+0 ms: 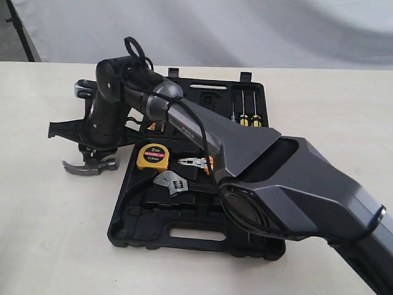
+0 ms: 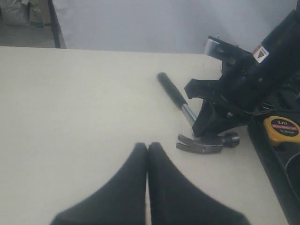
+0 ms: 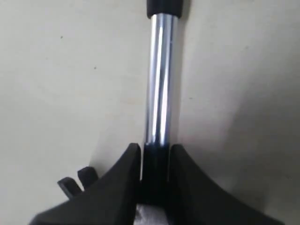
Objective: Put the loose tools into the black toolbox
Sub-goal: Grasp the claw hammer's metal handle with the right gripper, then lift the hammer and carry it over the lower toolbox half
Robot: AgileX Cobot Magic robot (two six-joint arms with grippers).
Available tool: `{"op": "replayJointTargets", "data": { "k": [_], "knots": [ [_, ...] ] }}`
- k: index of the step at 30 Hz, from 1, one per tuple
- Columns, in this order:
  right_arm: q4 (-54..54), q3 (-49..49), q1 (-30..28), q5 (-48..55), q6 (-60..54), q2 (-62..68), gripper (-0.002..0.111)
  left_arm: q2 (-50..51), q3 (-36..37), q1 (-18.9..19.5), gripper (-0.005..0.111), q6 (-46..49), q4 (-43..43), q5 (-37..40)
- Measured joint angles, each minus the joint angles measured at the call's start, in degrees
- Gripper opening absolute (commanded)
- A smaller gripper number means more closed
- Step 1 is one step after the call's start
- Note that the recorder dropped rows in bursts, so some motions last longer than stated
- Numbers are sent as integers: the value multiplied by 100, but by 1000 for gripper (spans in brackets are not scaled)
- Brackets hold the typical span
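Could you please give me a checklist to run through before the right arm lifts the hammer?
1. Right gripper grips hammer shaft: ok, shut beside the head.
2. Hammer off table: not ok, seems to rest there.
3. Toolbox open: ok.
4. Left gripper clear: ok, shut, empty, apart from hammer.
5. Free hammer slot: cannot tell, arm hides part.

We see a yellow tape measure with a red label lying just left of the orange-handled pliers, the two close together near the middle of the scene. Farther back and to the right, a few slim screwdrivers with yellow-and-black handles lie side by side. A pale cream table spreads all around, and beyond its far edge we see a white backdrop, with a dark pole at the far left.
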Motion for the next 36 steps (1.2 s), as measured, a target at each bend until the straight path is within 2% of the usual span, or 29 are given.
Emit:
{"op": "replayJointTargets", "data": {
  "k": [5, 10, 17, 20, 23, 27, 31, 34, 36],
  "knots": [
    [0, -543, 84, 297, -4, 107, -1, 0, 0, 0, 1, 0, 0, 0],
    [77, -1174, 62, 607, -623, -2, -1, 0, 0, 0, 1, 0, 0, 0],
    [509, -1234, 23, 620, -1235, -367, -1, 0, 0, 0, 1, 0, 0, 0],
    [550, -903, 23, 620, -1500, -628, -1, 0, 0, 0, 1, 0, 0, 0],
    [253, -89, 23, 620, -1730, -1176, -1, 0, 0, 0, 1, 0, 0, 0],
    [-468, 1682, -19, 609, -1950, -2116, -1, 0, 0, 0, 1, 0, 0, 0],
    [-720, 3423, -270, 599, -2045, -3189, -1, 0, 0, 0, 1, 0, 0, 0],
    [-761, 4693, -538, 476, -1697, -4036, -1, 0, 0, 0, 1, 0, 0, 0],
    [-813, 5619, -653, 31, -1227, -4513, -1, 0, 0, 0, 1, 0, 0, 0]
  ]
}}
